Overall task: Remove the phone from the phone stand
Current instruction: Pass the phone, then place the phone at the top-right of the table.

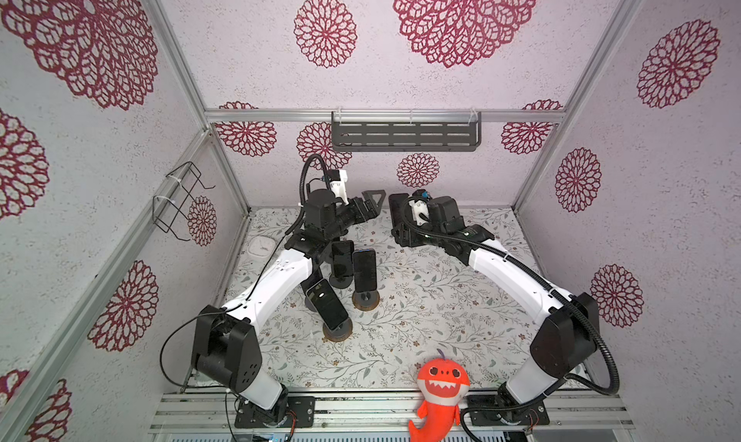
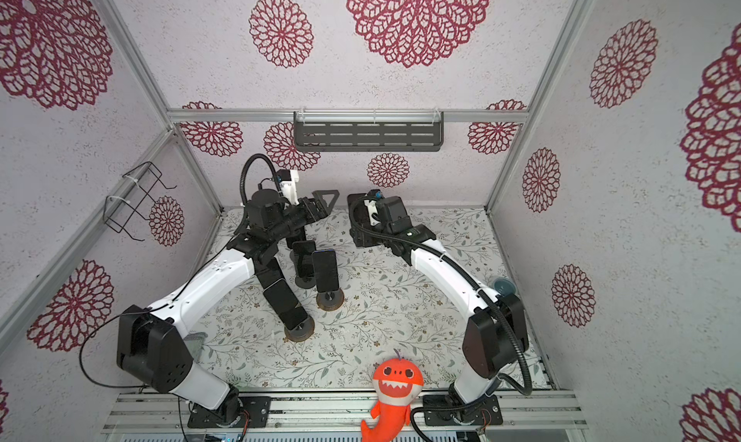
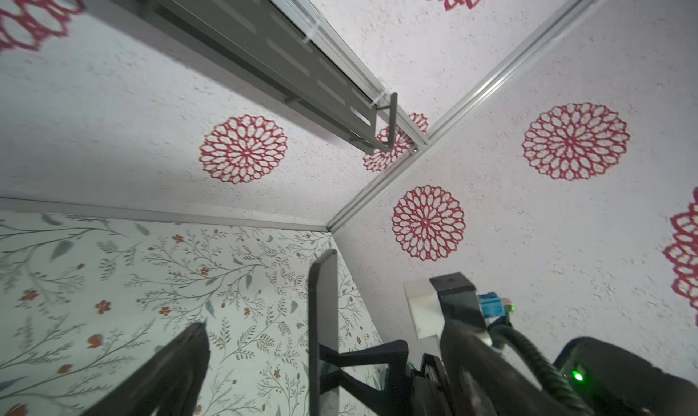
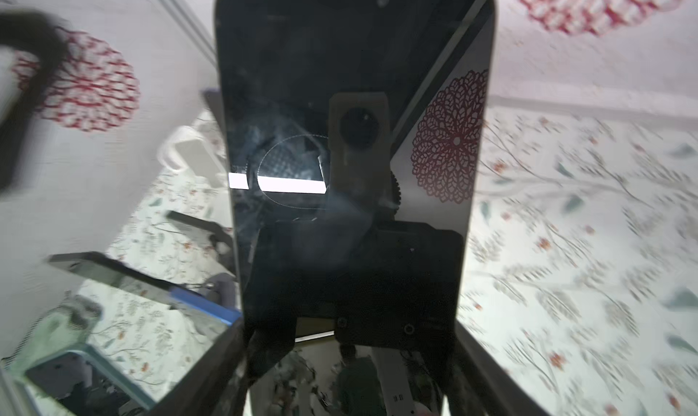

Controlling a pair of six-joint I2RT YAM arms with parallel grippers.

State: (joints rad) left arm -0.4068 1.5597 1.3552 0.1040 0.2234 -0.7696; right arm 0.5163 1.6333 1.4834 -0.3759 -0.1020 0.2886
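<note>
While the left end effector [image 1: 373, 204] is hanging released at centre frame, the right end effector [image 4: 349, 327] is grasping a phone [image 4: 355, 93]. Several phones [image 1: 364, 269] are sitting in stands [image 1: 365, 299].

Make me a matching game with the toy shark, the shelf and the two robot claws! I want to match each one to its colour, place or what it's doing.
Things:
1 toy shark
2 shelf
3 left gripper
4 right gripper

Matches:
A holds a phone
B orange
C open and empty
D on the back wall

Pairs: 1-B, 2-D, 3-C, 4-A.
</note>
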